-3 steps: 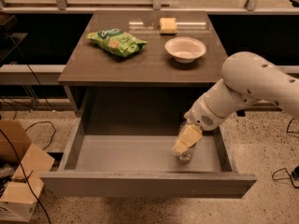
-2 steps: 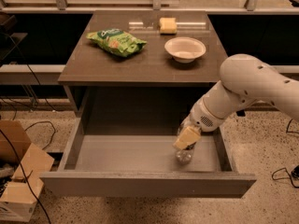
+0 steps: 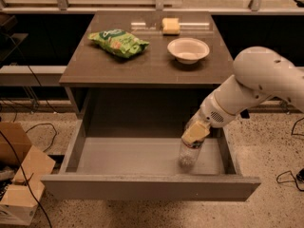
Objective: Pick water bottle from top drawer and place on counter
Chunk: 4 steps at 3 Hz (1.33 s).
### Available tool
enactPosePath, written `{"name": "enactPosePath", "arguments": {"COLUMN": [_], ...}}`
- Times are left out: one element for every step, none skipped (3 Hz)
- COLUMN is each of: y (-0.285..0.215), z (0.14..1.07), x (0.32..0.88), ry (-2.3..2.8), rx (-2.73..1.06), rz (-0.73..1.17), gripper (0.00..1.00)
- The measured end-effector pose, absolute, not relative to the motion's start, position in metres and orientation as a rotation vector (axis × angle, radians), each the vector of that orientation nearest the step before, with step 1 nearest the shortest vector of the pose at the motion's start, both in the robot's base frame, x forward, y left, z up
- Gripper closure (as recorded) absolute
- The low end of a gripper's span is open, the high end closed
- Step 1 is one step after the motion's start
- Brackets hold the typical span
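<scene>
While claw (image 3: 195, 132) clamps top of water bottle (image 3: 188, 155), its body extends below, inside top drawer (image 3: 142, 188)

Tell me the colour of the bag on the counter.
The bag is green, camera view; end effector over the drawer.

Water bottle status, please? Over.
Gripper at upper part of water bottle, right side of top drawer. Not yet on counter. Green bag, bowl, yellow block sit there.
</scene>
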<state>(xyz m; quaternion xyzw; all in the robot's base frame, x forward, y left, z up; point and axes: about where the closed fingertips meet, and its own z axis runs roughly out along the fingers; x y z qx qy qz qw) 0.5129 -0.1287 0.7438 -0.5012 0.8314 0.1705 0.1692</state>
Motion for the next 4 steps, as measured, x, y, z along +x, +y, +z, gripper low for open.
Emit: {"name": "enactPosePath", "arguments": {"y": [-0.138, -0.148, -0.154, -0.140], "z": [0.791, 0.864, 0.920, 0.973], "x": [0.524, 0.537, 0.544, 0.559], "ry": [2.293, 2.169, 2.037, 1.894], "rx": [-1.391, -1.414, -1.474, -1.534], "rz": [0.466, 0.433, 0.493, 0.542], "gripper": [1.00, 1.00, 1.00, 1.00]}}
